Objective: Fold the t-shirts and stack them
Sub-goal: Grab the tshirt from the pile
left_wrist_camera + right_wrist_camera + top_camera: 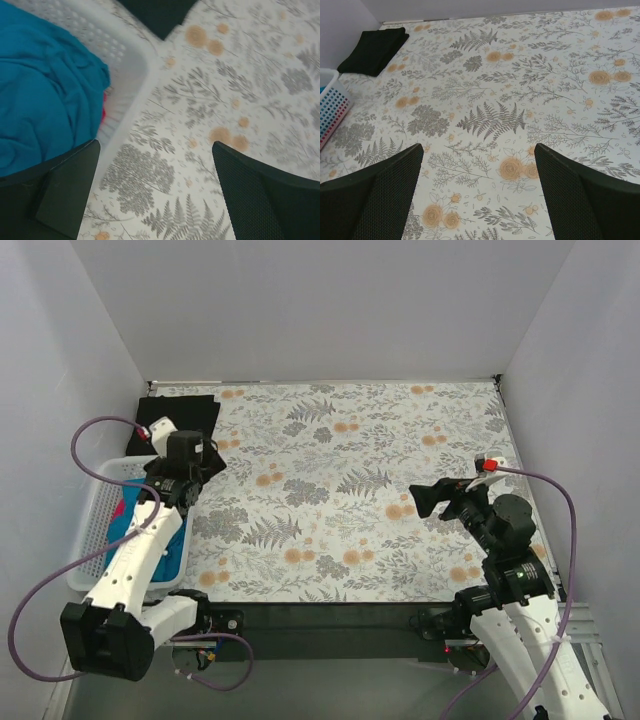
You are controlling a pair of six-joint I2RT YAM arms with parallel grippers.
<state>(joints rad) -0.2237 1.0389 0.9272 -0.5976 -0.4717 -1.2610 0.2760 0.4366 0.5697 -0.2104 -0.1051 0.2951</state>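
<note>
My left end effector (155, 197) hangs with its 2 fingers spread wide, pinching nothing. It sits above the line where the white mesh basket (131, 75) meets the floral desk covering (240, 90). My right end effector (479, 197) is equally spread and empty, over bare covering well apart from the basket.

The teal-blue t-shirt (45, 90) lies crumpled on top inside the basket. A sliver of the magenta-pink t-shirt (104, 114) shows beneath its edge. The black t-shirt (372, 50) lies folded at the far left corner of the desk, just beyond the basket.

Step in hand, as I judge it: fetch the teal-blue t-shirt.
1. Shift the left end effector over the cloth, clear of the basket wall.
2. Descend onto a raised fold, not a flat area.
3. Pinch 1 garment only, leaving the magenta-pink t-shirt in place.
4. Lift above the rim before carrying to open desk.
</note>
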